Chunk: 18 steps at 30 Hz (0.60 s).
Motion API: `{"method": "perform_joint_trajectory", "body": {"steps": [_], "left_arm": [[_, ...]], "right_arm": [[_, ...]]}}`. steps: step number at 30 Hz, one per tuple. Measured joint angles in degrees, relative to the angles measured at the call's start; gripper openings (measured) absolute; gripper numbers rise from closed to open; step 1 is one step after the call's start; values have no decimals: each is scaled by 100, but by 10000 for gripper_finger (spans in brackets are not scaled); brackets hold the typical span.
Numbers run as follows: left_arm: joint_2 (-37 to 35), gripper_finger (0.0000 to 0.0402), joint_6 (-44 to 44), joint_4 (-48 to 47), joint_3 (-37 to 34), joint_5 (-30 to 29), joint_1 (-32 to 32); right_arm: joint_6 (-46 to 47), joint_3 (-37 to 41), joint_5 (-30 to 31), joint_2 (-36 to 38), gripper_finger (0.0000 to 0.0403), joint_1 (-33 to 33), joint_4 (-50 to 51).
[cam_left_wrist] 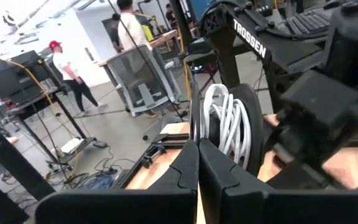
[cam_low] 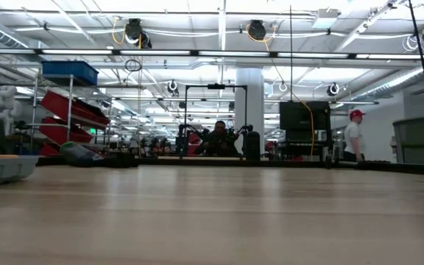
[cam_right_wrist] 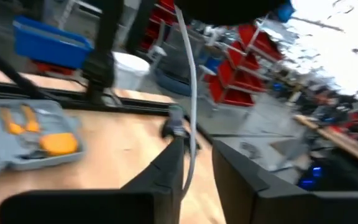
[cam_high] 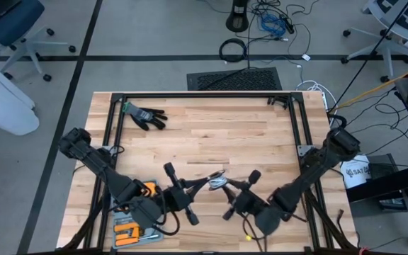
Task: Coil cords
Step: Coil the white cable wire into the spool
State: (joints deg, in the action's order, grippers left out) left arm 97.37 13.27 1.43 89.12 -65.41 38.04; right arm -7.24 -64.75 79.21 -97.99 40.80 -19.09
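White cord, part-coiled, hangs between both grippers: left gripper pinched shut on it at nine o'clock, right gripper slightly parted around the strand at three.

Bare tabletop mid-table; black glove far-left corner.

White cord, wound in several close loops on a dark round spool. Held upright off the table, near its front edge at mid-width. One loose strand running between the right gripper's fingers.
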Motion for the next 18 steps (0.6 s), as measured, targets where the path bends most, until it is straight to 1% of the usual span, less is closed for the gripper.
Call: {"method": "perform_joint_trajectory", "body": {"steps": [2,5,7,11,13,16,18], "left_arm": [[-100,0,-205,-207,0,17,71],[-269,0,-653,-644,0,265,163],[-347,0,-908,-941,0,476,208],[-417,0,-1100,-1428,0,1017,249],[-417,0,-1265,-1663,0,1381,249],[-417,0,-1478,-1976,0,1794,249],[-417,0,-1641,-2154,0,1931,254]], "right_arm": [[435,0,-52,60,81,189,246],[1302,0,-395,152,99,510,866],[1882,0,-883,189,107,707,1362],[2906,0,-2174,190,112,994,2237],[3406,0,-2577,190,109,1109,2546],[3691,2,-2649,190,105,1280,2742],[3600,2,-2361,190,103,1370,2753]]}}
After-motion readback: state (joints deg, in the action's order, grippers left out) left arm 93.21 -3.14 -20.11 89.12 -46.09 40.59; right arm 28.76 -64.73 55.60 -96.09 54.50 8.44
